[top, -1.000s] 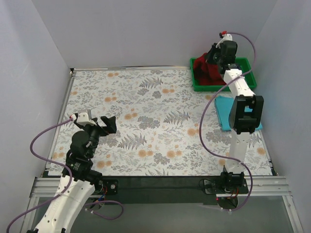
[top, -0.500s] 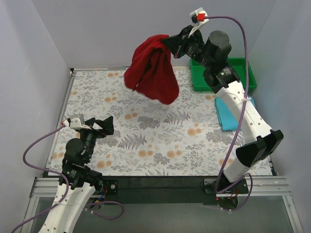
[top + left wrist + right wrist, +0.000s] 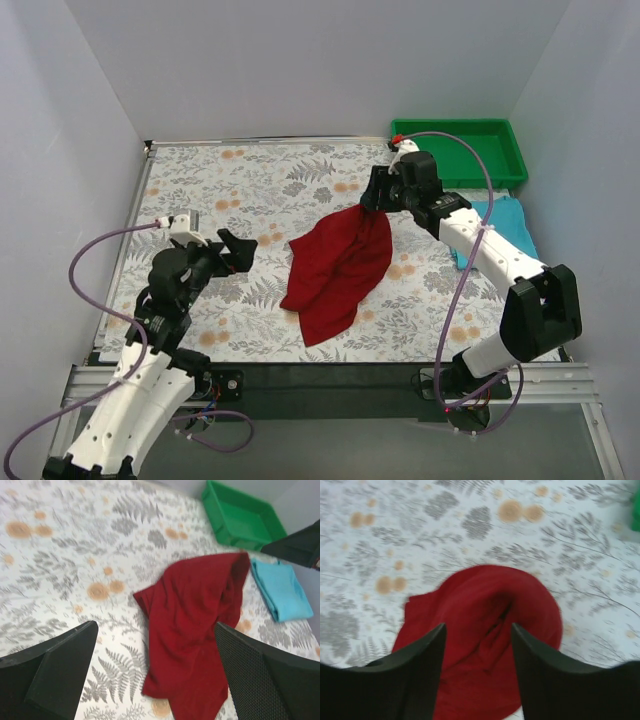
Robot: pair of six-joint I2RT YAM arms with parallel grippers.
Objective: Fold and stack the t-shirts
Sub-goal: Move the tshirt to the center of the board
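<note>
Two t-shirts lie on the floral-clothed surface (image 3: 250, 190). One, dark red (image 3: 335, 270), sprawls unfolded and rumpled near the middle, running from its upper right corner down toward the near edge on a slant. That upper corner rises in a soft hump directly beneath the right end effector (image 3: 378, 195). In the right wrist view the two fingers stand apart with the red cloth (image 3: 485, 595) showing in the gap between them. The fingers are spread rather than pinched together, and I cannot tell whether the fabric touches them.

The light turquoise t-shirt (image 3: 505, 212) is a small folded rectangle at the right side of the surface, just in front of the green tray (image 3: 470, 155) and partly hidden under the right arm. It lies apart from the red one.

On the left side, the left end effector (image 3: 235, 252) hovers above the tablecloth with its fingers spread wide and nothing between them, pointing toward the red shirt. Its wrist camera takes in the red shirt (image 3: 195, 620), the blue one (image 3: 282, 590) and the tray (image 3: 240, 517) beyond.
</note>
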